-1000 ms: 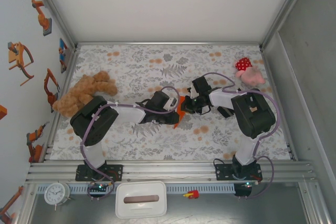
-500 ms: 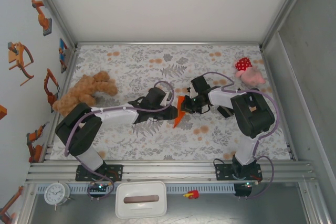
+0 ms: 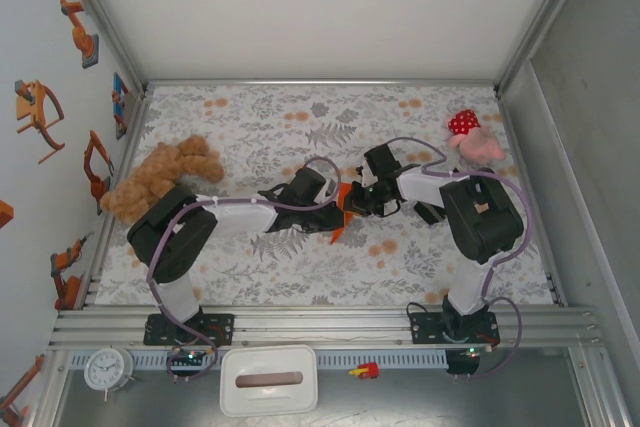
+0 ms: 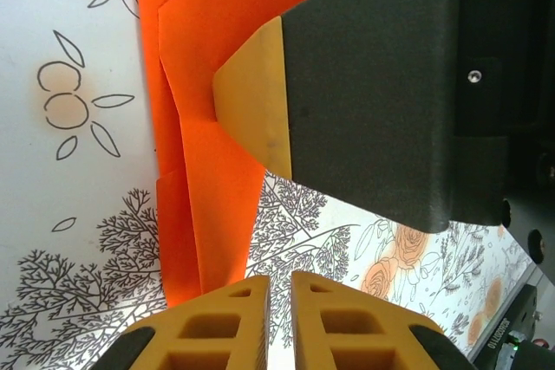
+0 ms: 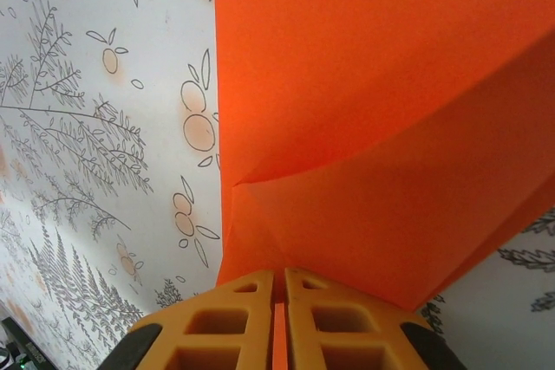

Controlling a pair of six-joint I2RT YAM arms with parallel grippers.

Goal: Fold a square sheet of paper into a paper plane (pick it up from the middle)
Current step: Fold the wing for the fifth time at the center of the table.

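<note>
The orange sheet of paper (image 3: 341, 219) is folded into a narrow pointed dart, like a paper plane, near the table's middle. In the right wrist view the paper (image 5: 364, 110) has layered creases, and my right gripper (image 5: 279, 288) is shut on its edge, with orange showing in the slit. My right gripper (image 3: 362, 199) holds it from the right. My left gripper (image 3: 332, 205) is at the paper's left side. In the left wrist view my left gripper (image 4: 279, 288) is shut, with nothing between its jaws. The paper (image 4: 208, 127) lies just ahead, with the right gripper's yellow pad (image 4: 251, 101) on it.
A brown teddy bear (image 3: 160, 175) lies at the left edge of the floral tablecloth (image 3: 300, 117). A red-and-pink polka-dot plush (image 3: 470, 137) sits at the back right. Walls enclose the table. A white box (image 3: 268, 379) and a clock (image 3: 107, 368) sit below the front rail.
My left gripper drew back to the left, then returned to the paper with its jaws narrower. The right gripper kept its hold and barely moved.
</note>
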